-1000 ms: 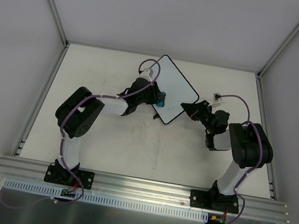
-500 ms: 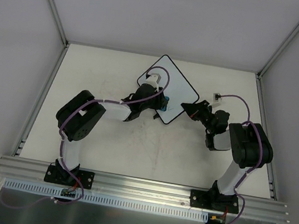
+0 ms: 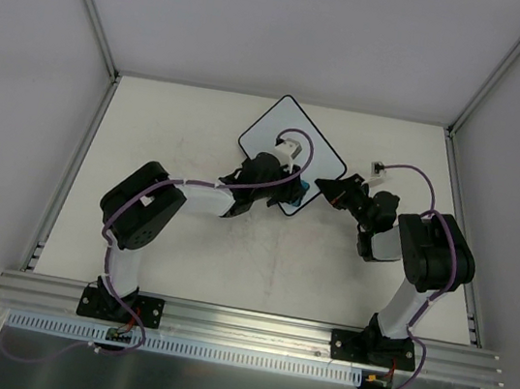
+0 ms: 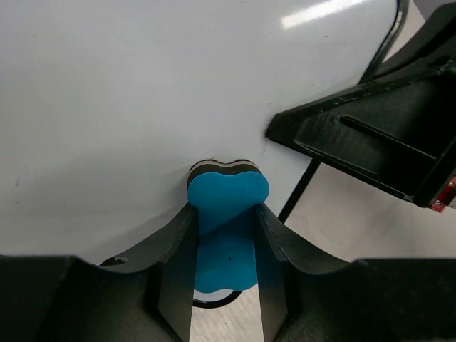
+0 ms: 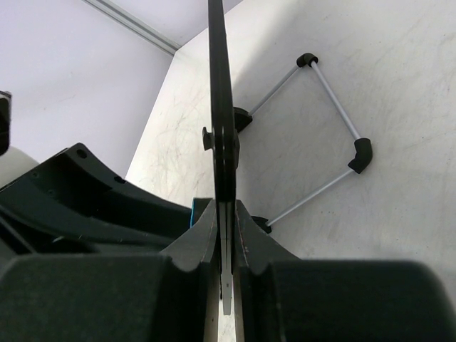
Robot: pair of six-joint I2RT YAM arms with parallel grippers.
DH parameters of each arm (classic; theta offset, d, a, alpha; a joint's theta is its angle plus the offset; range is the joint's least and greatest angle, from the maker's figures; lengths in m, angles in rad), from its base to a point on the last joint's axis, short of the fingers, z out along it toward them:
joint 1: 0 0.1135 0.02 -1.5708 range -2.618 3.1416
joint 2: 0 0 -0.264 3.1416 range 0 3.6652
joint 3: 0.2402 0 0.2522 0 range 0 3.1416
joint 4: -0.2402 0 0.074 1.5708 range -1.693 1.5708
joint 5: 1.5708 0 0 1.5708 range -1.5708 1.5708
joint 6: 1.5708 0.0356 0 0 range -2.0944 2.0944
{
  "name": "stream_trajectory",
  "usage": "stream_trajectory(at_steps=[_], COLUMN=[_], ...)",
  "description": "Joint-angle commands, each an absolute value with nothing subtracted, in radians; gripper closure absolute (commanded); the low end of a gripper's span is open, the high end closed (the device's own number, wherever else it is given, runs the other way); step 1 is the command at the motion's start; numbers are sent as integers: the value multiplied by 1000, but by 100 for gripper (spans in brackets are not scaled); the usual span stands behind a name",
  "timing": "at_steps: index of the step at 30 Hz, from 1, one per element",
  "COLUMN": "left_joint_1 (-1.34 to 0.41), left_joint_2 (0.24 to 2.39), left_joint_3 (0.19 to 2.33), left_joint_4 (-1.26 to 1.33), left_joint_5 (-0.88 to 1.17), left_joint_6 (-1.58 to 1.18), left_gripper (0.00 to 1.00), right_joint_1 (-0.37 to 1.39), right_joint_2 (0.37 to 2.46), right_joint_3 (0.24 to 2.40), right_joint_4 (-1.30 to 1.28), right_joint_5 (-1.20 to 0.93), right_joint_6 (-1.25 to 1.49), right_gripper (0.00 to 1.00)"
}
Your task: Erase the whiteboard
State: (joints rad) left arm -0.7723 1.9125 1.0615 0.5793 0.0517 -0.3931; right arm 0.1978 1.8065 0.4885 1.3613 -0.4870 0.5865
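A: Where do we find the board [image 3: 275, 123]?
B: Far middle of the bench [image 3: 162, 131], turned cornerwise. Our right tool [image 5: 224, 214] is clamped on its edge.
A: Left tool [image 4: 226, 221]?
B: Gripping the blue eraser [image 4: 228, 187], set against the board's white face near the right tool.

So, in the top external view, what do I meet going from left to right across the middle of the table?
Left arm's elbow, left tool holding the blue eraser, right tool, right arm's elbow. The whiteboard overlaps both tools, so it is left out.
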Motion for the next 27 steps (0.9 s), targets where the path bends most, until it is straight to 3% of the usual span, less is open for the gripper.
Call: stream_trajectory(at_steps=[1, 19, 27], left_joint_1=[-833, -764, -764], left_joint_2=[1950, 1803, 1590], left_joint_3=[1107, 1032, 1066], left_joint_4=[463, 413, 164], left_joint_5=[153, 34, -104], left_joint_6=[-321, -344, -322], left_gripper=[100, 100, 100], right_joint_1=[212, 212, 207], right_joint_2=[1819, 1815, 1824], right_joint_3=[511, 509, 509], right_joint_4=[1531, 1531, 1531], right_joint_5=[-485, -482, -479], right_joint_6=[549, 551, 545], right_gripper=[100, 100, 100])
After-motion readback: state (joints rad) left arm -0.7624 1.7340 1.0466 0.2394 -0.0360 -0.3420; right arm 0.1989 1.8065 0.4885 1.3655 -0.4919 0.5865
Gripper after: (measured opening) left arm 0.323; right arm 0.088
